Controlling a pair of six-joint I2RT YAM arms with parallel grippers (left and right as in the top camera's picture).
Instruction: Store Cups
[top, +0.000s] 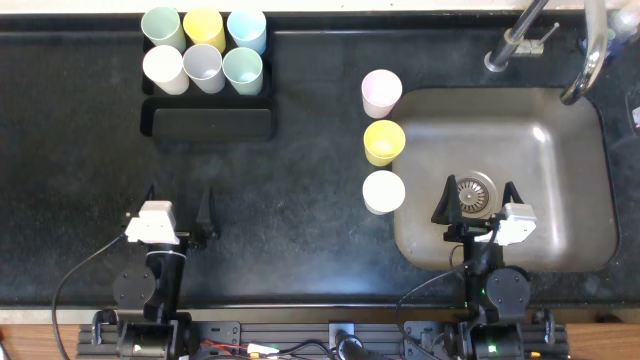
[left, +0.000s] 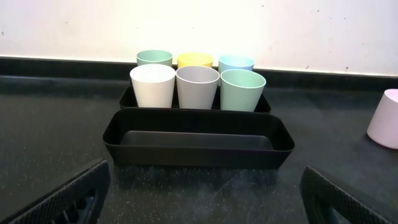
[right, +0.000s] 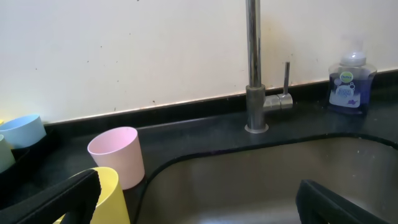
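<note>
Worktop (top: 300, 240); full tray (left: 126, 98), empty tray (top: 210, 122); pink cup (top: 381, 92), yellow cup (top: 384, 142), white cup (top: 383, 191)

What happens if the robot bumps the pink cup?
The pink cup looks like thin, empty plastic, so probably light and easy to slide. Its base seems narrower than its rim, so a high push may tip it. It could roll into the sink beside it.
</note>
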